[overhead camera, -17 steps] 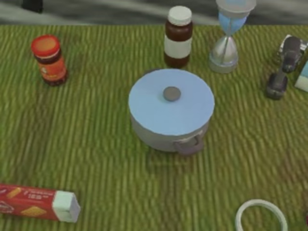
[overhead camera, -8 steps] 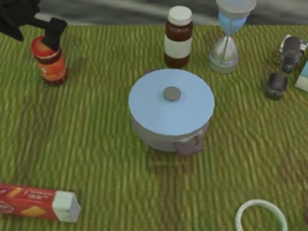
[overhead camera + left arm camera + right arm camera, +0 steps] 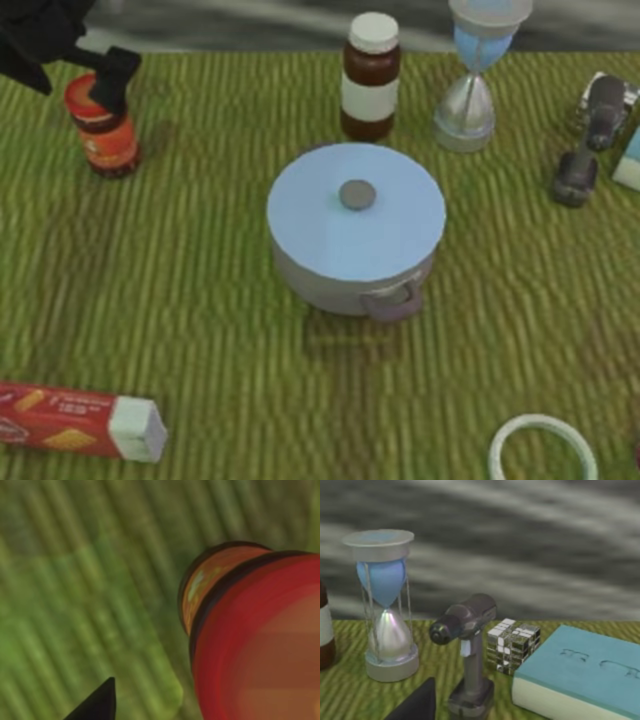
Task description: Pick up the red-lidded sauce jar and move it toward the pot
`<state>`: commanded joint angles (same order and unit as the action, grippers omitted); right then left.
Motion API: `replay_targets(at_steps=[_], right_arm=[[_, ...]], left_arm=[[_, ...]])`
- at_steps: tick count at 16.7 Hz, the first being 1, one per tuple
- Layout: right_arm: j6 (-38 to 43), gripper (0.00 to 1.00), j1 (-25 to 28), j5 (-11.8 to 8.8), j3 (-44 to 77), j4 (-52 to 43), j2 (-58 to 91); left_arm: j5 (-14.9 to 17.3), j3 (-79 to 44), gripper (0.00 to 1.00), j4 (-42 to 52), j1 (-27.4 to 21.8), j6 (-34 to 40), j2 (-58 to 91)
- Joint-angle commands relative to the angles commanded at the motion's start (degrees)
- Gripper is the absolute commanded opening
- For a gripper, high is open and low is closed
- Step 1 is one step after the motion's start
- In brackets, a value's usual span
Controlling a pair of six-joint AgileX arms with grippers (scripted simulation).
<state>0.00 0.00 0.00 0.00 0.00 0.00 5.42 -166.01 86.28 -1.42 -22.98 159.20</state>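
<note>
The red-lidded sauce jar [image 3: 103,125] stands upright at the table's far left, well apart from the pot [image 3: 355,228] in the middle. The pot is grey with a pale-blue lid and a small knob. My left gripper [image 3: 70,80] hangs open over the jar's lid, with one finger on each side of it. In the left wrist view the jar [image 3: 260,645] fills the lower right of the frame close up, and one dark fingertip [image 3: 100,705] shows beside it, not touching. My right gripper [image 3: 480,717] is out of the top view, parked open near the far right objects.
A brown jar with a white lid [image 3: 370,78] and an hourglass [image 3: 478,75] stand behind the pot. A grey drill [image 3: 588,140], a teal book [image 3: 580,670] and a mirrored cube [image 3: 514,645] sit far right. A cracker box [image 3: 80,420] and a white ring [image 3: 543,450] lie near the front.
My left arm has come in from the far left corner and settled over the jar's lid. The jar and the pot have not moved.
</note>
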Motion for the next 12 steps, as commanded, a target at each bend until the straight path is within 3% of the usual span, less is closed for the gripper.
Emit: replay_targets(at_steps=[8,12], right_arm=[[0.0,1.0,0.0,0.0,0.0,0.0,0.0],[0.0,1.0,0.0,0.0,0.0,0.0,0.0]], left_arm=[[-0.1,12.0,1.0,-11.1,-0.3,0.3,-0.9],[-0.1,12.7,1.0,-11.8,-0.3,0.3,-0.9]])
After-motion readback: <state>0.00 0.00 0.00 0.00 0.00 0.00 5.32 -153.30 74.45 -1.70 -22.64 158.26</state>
